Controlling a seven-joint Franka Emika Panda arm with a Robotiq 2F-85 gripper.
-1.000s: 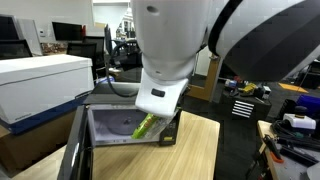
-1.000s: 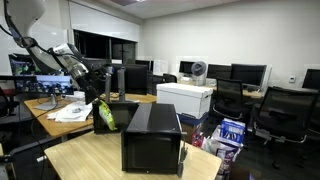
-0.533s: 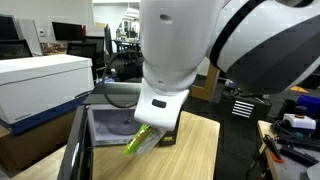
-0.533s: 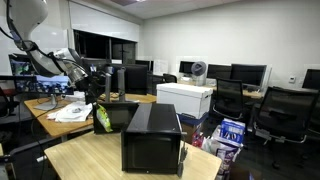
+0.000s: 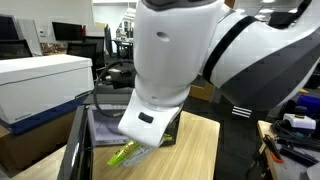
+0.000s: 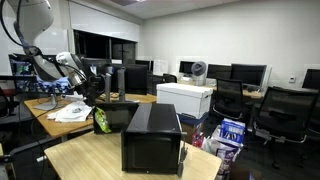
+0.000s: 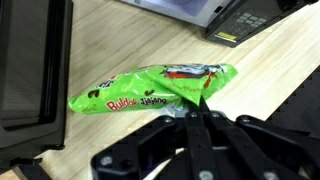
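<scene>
Checking the feeds from my desk, and the gripper (image 7: 196, 108) has its fingers pressed together on the green snack packet (image 7: 150, 88). In the wrist view it's pinching the wrapper at its crumpled part, off toward one end, and the rest of the bag sticks out sideways with the Buldak print readable.

The big change over the last second is where the bag sits. A second ago it hung right in front of the open microwave (image 5: 112, 124). Now, in an exterior view, the snack packet (image 5: 125, 155) has come down and out, and sits low beside the swung-open door (image 5: 73, 140), clear of the cavity. From across the room it (image 6: 101, 118) shows up as a small green blob just in front of the microwave (image 6: 150, 135).

My read is that the packet is fully out of the oven and riding in my grip above the wooden table (image 7: 270, 70). I can't tell if it's touching the wood. The wrist view shows the door (image 7: 30, 60) just beside one end of the bag and the control panel (image 7: 245, 18) well off at the other corner. The grip looks solid and the wrapper hasn't slipped, but it's a floppy bag held by a fold, so I'm keeping my moves gentle.
</scene>
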